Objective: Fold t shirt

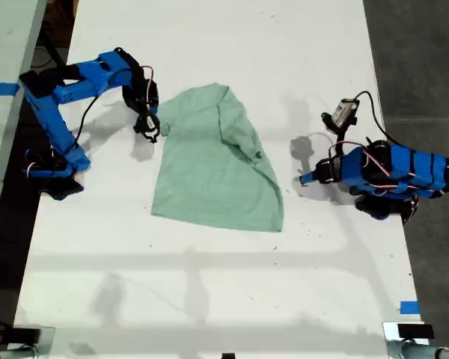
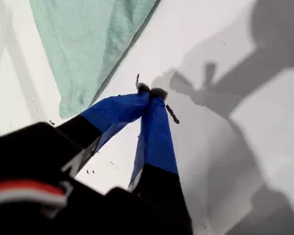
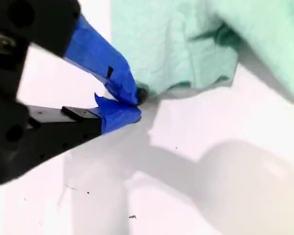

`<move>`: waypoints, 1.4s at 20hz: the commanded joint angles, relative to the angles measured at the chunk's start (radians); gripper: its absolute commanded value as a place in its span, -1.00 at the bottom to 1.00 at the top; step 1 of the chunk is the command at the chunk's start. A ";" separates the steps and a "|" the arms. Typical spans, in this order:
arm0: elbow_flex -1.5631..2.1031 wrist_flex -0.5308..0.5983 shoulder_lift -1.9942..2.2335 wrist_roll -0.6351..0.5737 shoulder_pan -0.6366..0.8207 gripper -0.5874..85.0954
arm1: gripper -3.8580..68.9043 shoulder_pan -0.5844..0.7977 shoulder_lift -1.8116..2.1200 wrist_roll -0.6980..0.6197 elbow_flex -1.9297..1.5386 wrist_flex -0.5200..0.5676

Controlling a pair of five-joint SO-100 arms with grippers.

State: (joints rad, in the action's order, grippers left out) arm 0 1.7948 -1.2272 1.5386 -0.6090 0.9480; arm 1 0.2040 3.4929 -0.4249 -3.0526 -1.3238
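One pale mint-green, wrinkled cloth t shirt (image 1: 213,161) is lying partly folded in the middle of the white desk (image 1: 209,284), between two blue arms. My first gripper (image 2: 151,91), at the exterior view's right, is hovering just off the shirt's edge, jaws together on nothing. My second gripper (image 3: 132,105) is sitting at the shirt's opposite edge, jaws nearly closed beside the hem. Bare desk is lying open all around.

The white surface (image 1: 209,284) lies bare below the t shirt (image 1: 213,161) in the exterior view — wide room to pass there. Bare surface also shows between the shirt's edge and my first gripper (image 2: 149,93) — its tips together, clear of cloth.
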 commanded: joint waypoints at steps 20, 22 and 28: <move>-0.742 -0.344 -0.336 0.072 -0.181 -0.99 | -0.91 -0.011 0.009 0.003 -0.057 -0.005; -0.769 -0.347 -0.256 0.069 -0.229 -0.99 | -0.91 -0.011 0.009 0.003 -0.057 -0.005; -0.819 -0.193 -0.229 0.080 -0.426 -0.61 | -0.91 0.000 0.009 0.002 -0.057 -0.005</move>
State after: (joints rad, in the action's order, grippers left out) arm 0 1.0308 -1.4926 1.2640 -0.5461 0.5875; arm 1 0.2040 3.4929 -0.4249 -3.0526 -1.3238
